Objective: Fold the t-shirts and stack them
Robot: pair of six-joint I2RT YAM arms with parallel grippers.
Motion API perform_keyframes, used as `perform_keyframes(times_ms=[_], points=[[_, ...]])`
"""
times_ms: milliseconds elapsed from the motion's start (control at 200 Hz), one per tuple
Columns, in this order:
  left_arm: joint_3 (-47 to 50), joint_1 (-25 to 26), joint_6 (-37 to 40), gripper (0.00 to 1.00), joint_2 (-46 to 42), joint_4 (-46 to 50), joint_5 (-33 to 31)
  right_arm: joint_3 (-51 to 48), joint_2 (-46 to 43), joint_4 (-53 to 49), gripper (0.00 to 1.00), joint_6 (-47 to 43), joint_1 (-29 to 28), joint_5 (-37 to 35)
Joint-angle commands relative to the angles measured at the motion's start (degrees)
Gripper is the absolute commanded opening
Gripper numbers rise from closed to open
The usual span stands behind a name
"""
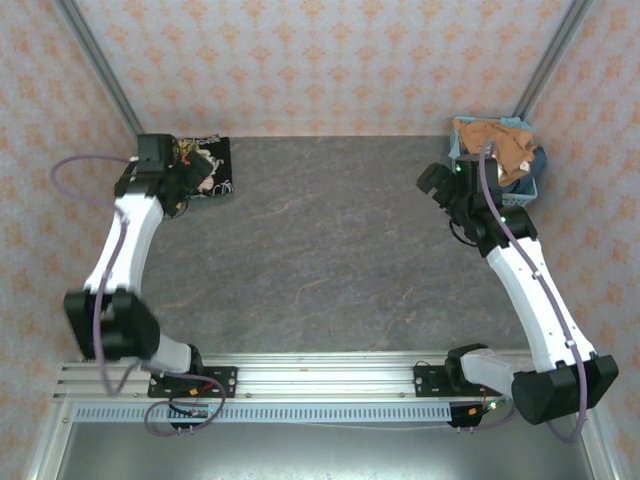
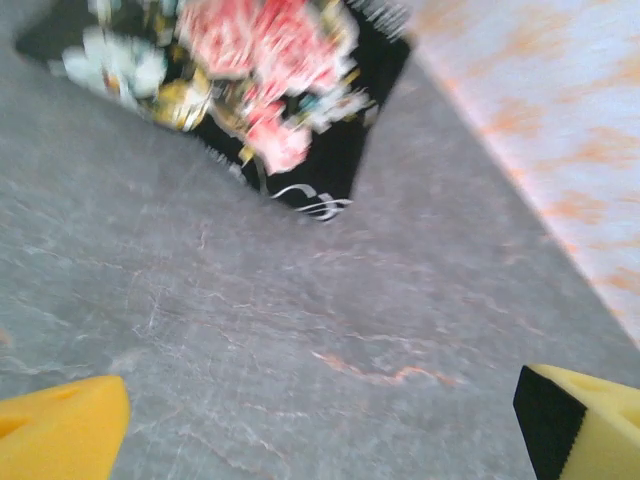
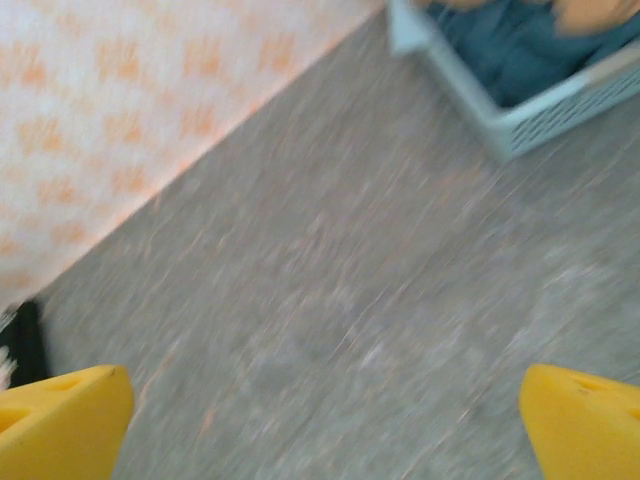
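Note:
A folded black t-shirt with a pink-rose print [image 1: 208,166] [image 2: 270,90] lies at the table's far left corner. My left gripper [image 2: 320,430] hovers just beside it, open, with bare table between its yellow fingertips [image 2: 60,430]. An orange-tan t-shirt [image 1: 500,145] is heaped in the light blue basket [image 1: 525,195] at the far right, over a dark blue t-shirt [image 1: 537,160] [image 3: 520,50]. My right gripper [image 3: 320,430] is open over bare table next to the basket [image 3: 540,120]; its view is blurred by motion.
The grey stone-patterned table [image 1: 320,250] stretches between both arms. Patterned walls [image 1: 320,60] close in the back and sides. An aluminium rail [image 1: 320,375] carries the arm bases along the near edge.

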State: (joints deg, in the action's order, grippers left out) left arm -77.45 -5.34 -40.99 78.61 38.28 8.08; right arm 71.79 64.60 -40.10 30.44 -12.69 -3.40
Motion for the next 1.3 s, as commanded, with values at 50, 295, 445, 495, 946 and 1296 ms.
perform_keyframes(times_ms=[50, 295, 445, 495, 946, 1296], points=[[11.23, 9.99, 5.95, 1.00, -14.41, 3.66, -32.95, -16.43, -7.97, 13.75, 0.99, -11.72, 0.40, -17.57], [55.12, 11.02, 33.55, 1.00, -32.48, -49.35, -30.03, -41.66, -5.87, 45.93, 0.99, -28.69, 3.31, -18.97], [54.77, 8.78, 33.17, 1.00, -19.57, -56.68, -25.03, -45.68, 2.62, 55.70, 0.99, -29.40, 8.36, -14.06], [54.39, 8.25, 33.27, 1.00, -14.50, -61.25, -24.38, -46.73, 5.90, 60.05, 0.99, -28.61, 10.21, -12.41], [57.14, 1.57, 33.35, 1.00, -0.82, -80.39, -13.61, -48.53, 16.06, 79.83, 0.99, -27.00, 15.68, 0.76], [55.75, 6.93, 38.79, 1.00, 7.85, -87.43, -17.30, -53.45, 23.09, 96.47, 0.99, -29.33, 14.59, 2.94]])
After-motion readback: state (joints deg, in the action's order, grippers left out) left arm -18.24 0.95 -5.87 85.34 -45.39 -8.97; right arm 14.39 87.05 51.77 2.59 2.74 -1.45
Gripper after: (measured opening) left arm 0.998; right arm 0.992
